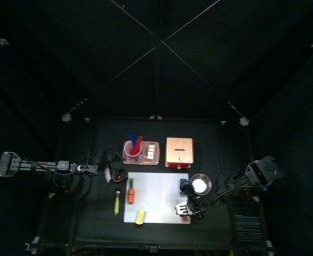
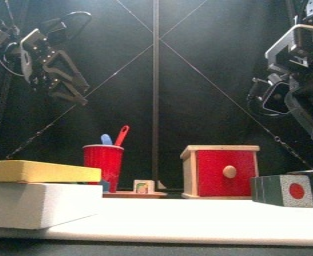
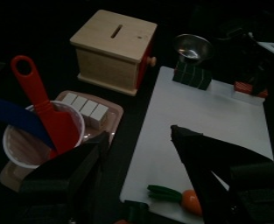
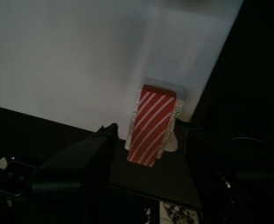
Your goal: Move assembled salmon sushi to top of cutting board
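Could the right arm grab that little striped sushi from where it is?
Probably yes: the right gripper hangs over the sushi at the cutting board edge, jaws open on either side, nothing between.

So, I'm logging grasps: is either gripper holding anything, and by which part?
Nothing is held. The right gripper stands open around the salmon sushi at the cutting board's edge; the left gripper hangs open, empty.

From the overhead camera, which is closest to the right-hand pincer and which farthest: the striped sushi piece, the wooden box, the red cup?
Measured from the right pincer:
1. Striped sushi piece, right beside it at the board's edge.
2. Wooden box, behind the board.
3. Red cup, far left corner.
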Robot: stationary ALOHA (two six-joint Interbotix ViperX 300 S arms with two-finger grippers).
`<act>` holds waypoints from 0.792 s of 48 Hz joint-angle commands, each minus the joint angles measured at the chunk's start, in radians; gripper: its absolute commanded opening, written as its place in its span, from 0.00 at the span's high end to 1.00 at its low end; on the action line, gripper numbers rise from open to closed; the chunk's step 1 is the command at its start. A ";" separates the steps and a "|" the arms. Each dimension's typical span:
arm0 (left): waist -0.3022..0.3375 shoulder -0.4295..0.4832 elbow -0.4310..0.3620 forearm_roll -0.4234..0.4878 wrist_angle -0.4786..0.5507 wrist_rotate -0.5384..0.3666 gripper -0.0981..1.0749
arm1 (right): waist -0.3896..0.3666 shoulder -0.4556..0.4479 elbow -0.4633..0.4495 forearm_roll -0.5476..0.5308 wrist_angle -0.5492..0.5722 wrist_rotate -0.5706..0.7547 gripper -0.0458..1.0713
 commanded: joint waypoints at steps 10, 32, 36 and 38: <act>0.000 0.000 -0.012 0.005 -0.006 -0.002 0.13 | -0.005 0.003 -0.017 0.035 0.006 0.000 0.17; -0.002 0.000 -0.002 0.011 -0.006 0.000 0.13 | -0.014 0.023 -0.038 0.051 0.043 -0.002 0.17; 0.000 0.000 0.003 0.015 -0.006 0.000 0.13 | -0.020 0.037 -0.043 0.051 0.038 -0.006 0.17; 0.000 0.000 0.006 0.020 -0.006 0.000 0.13 | -0.023 0.046 -0.048 0.051 0.037 -0.008 0.17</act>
